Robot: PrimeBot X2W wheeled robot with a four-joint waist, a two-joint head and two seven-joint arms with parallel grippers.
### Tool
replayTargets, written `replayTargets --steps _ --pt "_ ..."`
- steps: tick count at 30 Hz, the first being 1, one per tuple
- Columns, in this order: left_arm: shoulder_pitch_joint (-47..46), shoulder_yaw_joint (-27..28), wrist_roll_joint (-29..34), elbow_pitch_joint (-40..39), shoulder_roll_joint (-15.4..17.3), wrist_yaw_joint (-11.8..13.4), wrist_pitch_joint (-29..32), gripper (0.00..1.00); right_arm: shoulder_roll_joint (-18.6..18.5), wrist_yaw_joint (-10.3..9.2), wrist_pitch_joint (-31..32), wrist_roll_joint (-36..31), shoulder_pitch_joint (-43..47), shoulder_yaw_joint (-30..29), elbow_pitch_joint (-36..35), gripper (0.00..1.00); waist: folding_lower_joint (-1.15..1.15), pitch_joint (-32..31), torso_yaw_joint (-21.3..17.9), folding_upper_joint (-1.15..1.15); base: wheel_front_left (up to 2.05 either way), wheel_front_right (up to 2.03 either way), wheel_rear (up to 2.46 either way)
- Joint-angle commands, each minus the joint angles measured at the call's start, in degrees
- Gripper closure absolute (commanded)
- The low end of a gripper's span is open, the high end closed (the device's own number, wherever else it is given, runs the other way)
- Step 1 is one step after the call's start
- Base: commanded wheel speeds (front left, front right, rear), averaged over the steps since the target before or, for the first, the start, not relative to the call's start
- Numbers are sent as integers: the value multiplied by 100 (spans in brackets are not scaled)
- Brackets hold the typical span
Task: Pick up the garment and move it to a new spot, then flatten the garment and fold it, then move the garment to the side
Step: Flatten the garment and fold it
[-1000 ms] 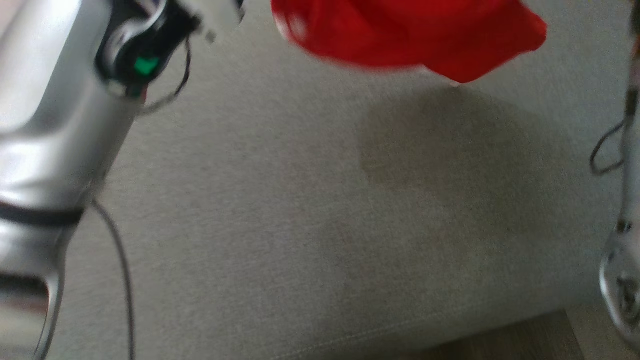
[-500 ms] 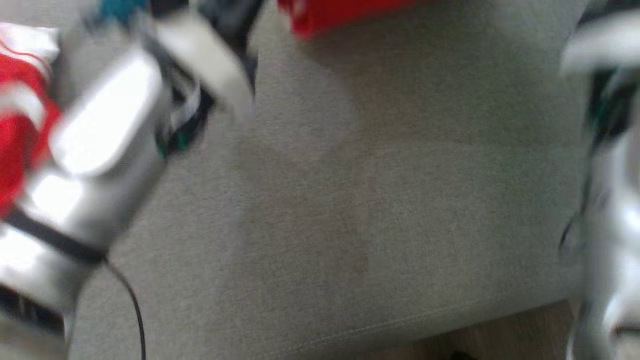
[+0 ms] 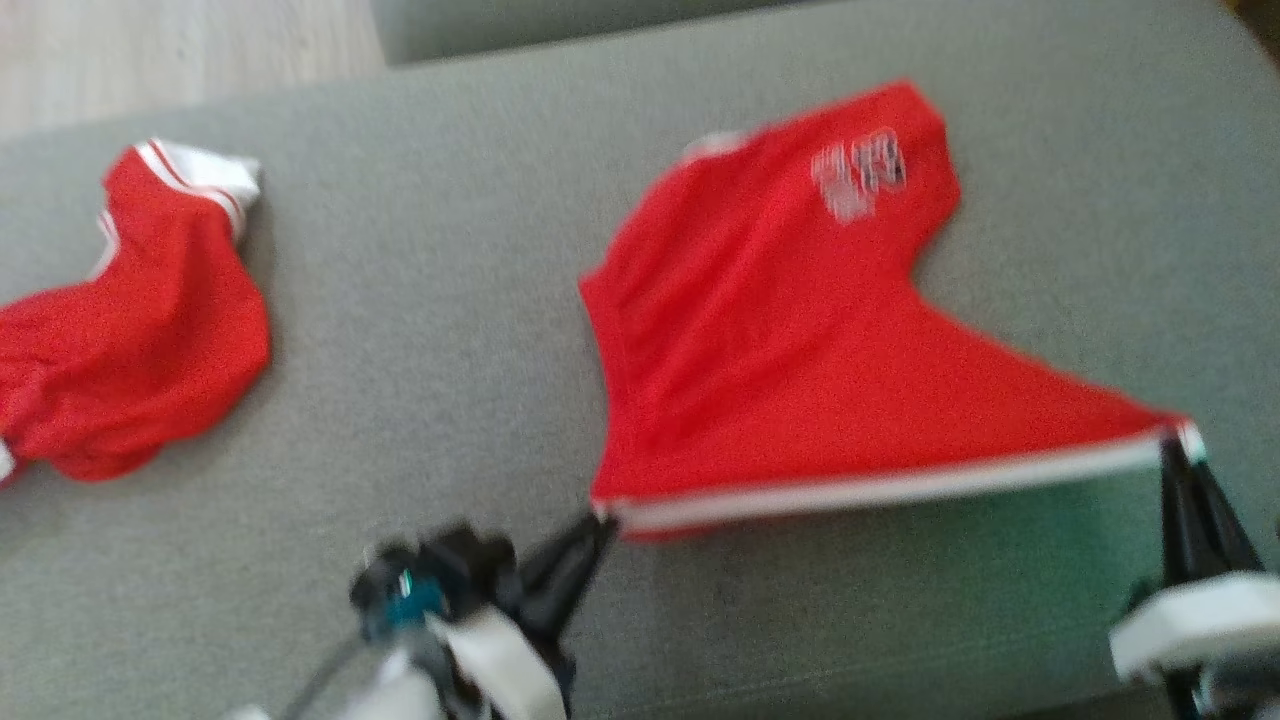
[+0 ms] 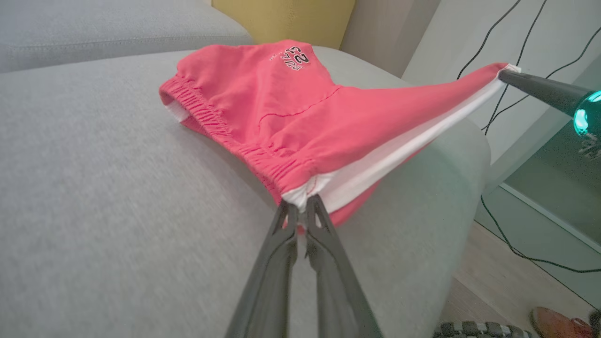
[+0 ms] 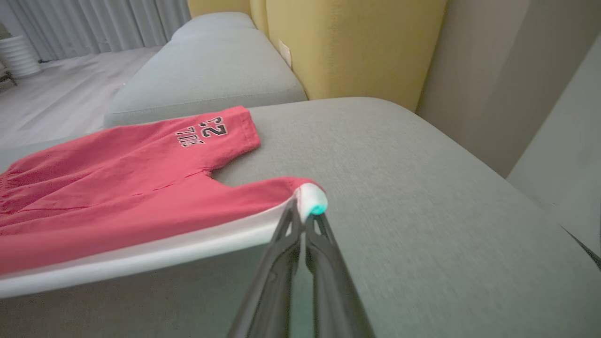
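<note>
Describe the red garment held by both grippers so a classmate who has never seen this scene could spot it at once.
On the grey sofa cushion, look toward the robot's right: red shorts are stretched between the left gripper and the right gripper. Unlike the crumpled red garment lying loose at the far left, they show a taut white stripe and a printed 23.

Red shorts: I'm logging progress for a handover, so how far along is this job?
Done: the grasp. The left gripper and right gripper, jaws shut, each pinch an end of the white-striped edge of the red shorts. In hand: flattening, with that edge stretched taut above the gray cushion while the far leg rests on it. Left: laying them flat, folding, then moving them aside.
</note>
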Motion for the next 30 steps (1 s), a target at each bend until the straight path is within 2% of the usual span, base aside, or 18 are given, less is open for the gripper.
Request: replayTargets --steps 1,7,12,15,19,24,30 --pt "-12 301 85 -201 103 132 -70 100 -57 -5 67 33 33 -23 -346 100 0 -340 80 0 0 0 0" --pt "890 375 99 -773 182 424 -70 100 -56 -5 492 197 674 -142 -1103 100 0 -649 156 0 0 0 0" --pt "993 360 63 -956 288 451 3 100 -56 -5 734 241 698 -134 -1311 100 0 -801 227 0 0 0 0" --pt "973 407 -74 -947 233 435 59 100 -56 -5 784 244 607 -92 -1261 100 0 -814 231 0 0 0 0" --pt "825 447 -400 -780 65 281 281 100 -56 -5 894 179 154 11 -919 100 0 -825 260 0 0 0 0" --pt "330 578 -846 -372 -338 34 533 100 -90 -5 1147 -155 -642 61 -199 100 0 -742 478 0 0 0 0" --pt "-427 796 -1516 350 -941 -270 948 100 -519 -5 1495 -334 -1769 49 792 100 0 -457 804 0 0 0 0"
